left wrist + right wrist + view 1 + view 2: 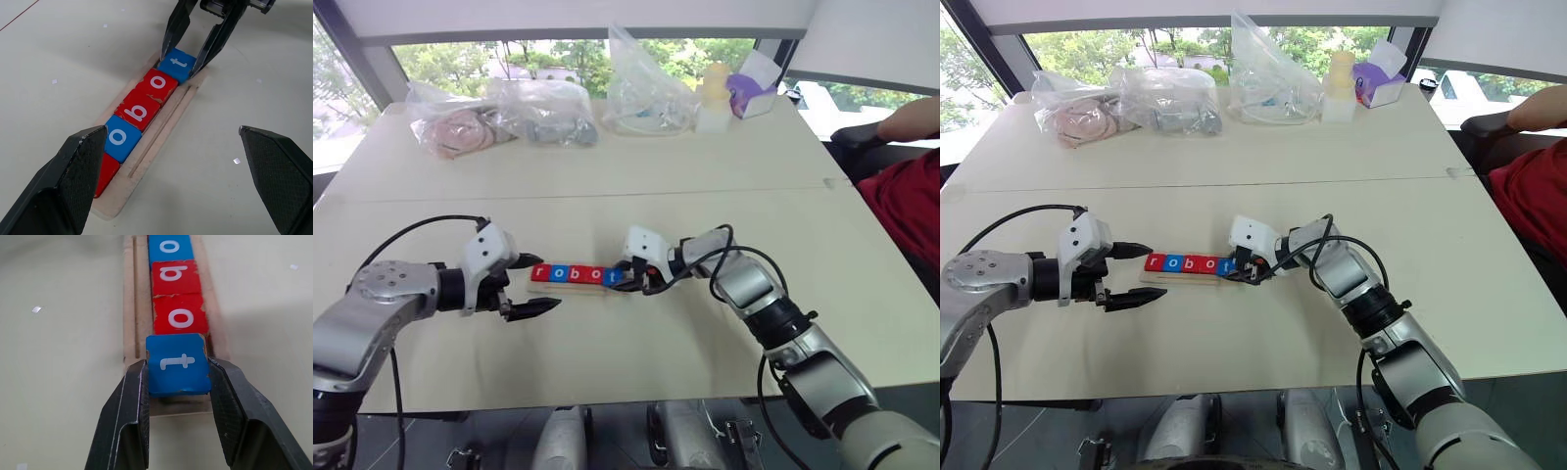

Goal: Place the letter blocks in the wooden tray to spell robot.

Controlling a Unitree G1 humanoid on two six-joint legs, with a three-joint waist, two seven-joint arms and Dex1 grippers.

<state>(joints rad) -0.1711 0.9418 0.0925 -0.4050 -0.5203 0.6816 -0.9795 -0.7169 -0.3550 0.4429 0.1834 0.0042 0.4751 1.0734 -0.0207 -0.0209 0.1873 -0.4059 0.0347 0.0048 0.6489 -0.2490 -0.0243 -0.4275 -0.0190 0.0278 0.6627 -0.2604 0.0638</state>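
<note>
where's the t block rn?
The blue t block sits at the wooden tray's right end, beside the red o block, clamped by the right end effector.

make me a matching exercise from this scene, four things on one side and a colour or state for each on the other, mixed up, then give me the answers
Things:
1. t block
2. b block
3. left gripper
4. tray

Colour or state:
A. open, holding nothing
B. pale wood, on the table
C. blue, pinched by the right gripper
D. red, lying in the row

Pairs: 1-C, 2-D, 3-A, 4-B
</note>
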